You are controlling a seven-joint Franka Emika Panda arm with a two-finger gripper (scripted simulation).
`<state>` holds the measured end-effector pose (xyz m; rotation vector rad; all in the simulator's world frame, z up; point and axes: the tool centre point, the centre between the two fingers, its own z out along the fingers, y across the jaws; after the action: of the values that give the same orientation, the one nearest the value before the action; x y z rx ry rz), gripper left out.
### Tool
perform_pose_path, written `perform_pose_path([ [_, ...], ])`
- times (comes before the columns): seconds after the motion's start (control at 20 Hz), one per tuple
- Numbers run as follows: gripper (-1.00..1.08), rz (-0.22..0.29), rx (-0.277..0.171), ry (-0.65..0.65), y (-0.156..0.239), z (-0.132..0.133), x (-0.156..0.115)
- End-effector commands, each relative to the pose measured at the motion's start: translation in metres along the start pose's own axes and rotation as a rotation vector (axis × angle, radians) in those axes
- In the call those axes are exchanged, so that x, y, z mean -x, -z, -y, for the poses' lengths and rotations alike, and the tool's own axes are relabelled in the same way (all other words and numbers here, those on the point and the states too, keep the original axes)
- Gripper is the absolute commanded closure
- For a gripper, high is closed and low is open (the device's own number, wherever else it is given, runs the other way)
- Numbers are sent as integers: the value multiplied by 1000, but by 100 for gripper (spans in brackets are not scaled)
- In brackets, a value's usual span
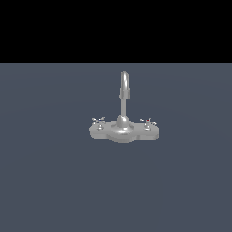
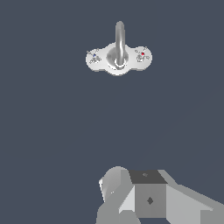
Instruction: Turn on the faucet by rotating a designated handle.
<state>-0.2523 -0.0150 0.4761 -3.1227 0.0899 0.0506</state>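
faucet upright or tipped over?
Upright. The shiny silver-grey metal faucet sits flat on its lobed base on the dark grey floor, gooseneck spout rising straight up, in the exterior view.

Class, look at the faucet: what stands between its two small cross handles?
The tall silver gooseneck spout rises between the left cross handle and right cross handle; the exterior view shows it.

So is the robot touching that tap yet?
No, in the exterior view the faucet stands alone on the grey floor, with no arm near it.

Glossy silver-grey metal faucet (image 1: 123, 122)
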Motion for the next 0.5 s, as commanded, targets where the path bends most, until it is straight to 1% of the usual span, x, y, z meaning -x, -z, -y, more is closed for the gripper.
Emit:
perform_pose_path([
  [0.0, 36, 19, 21, 50, -11, 19, -2],
  [0.05, 19, 44, -11, 6, -21, 8, -3],
  [0.1, 20, 68, 19, 6, -34, 15, -3],
  [0.15, 14, 111, 29, -9, -50, 10, -4],
  [0.2, 15, 91, 40, 4, -53, 17, -15],
  [0.25, 6, 144, 50, 34, -84, 26, -13],
  [0.3, 5, 174, 70, 65, -107, 35, -11],
  [0.35, 8, 198, 57, 17, -125, 26, -15],
  [0.4, 4, 212, 92, 37, -140, 38, -18],
  [0.45, 8, 220, 94, -10, -153, 21, -24],
])
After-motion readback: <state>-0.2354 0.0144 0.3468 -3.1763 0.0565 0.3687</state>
